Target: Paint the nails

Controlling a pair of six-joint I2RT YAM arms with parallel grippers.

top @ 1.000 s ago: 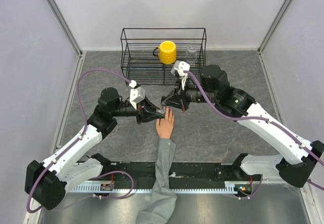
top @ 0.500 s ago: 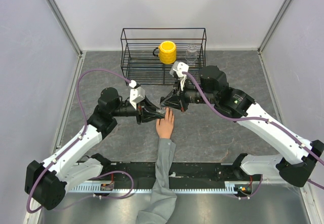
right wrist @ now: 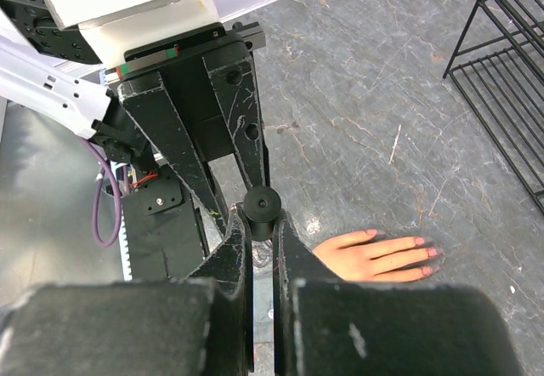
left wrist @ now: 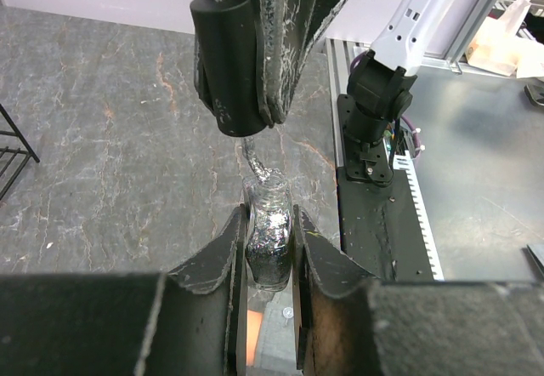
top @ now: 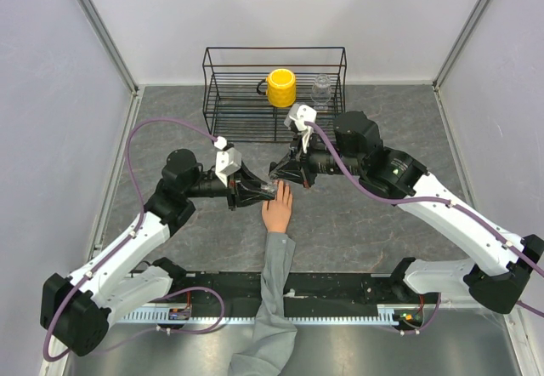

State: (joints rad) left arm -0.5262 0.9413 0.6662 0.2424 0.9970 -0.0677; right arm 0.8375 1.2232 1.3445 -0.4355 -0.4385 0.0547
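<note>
The peach mannequin hand (top: 277, 209) lies palm down on the table, grey sleeve (top: 274, 291) trailing toward the near edge. Its nails (right wrist: 427, 253) look pink in the right wrist view. My left gripper (top: 269, 190) (left wrist: 269, 220) is shut on a small glass polish bottle (left wrist: 269, 233), holding it upright just left of the fingertips. My right gripper (top: 277, 172) (right wrist: 262, 225) is shut on the black brush cap (right wrist: 261, 203), right above the bottle. The brush stem (left wrist: 255, 160) hangs down to the bottle's open neck.
A black wire rack (top: 272, 49) stands at the back of the table, holding a yellow mug (top: 281, 87) and a clear glass (top: 321, 89). White walls close in both sides. A black rail with the arm bases (top: 340, 287) runs along the near edge.
My left arm with the bottle has barely moved. The right gripper with the cap has barely moved. The hand has not moved.
</note>
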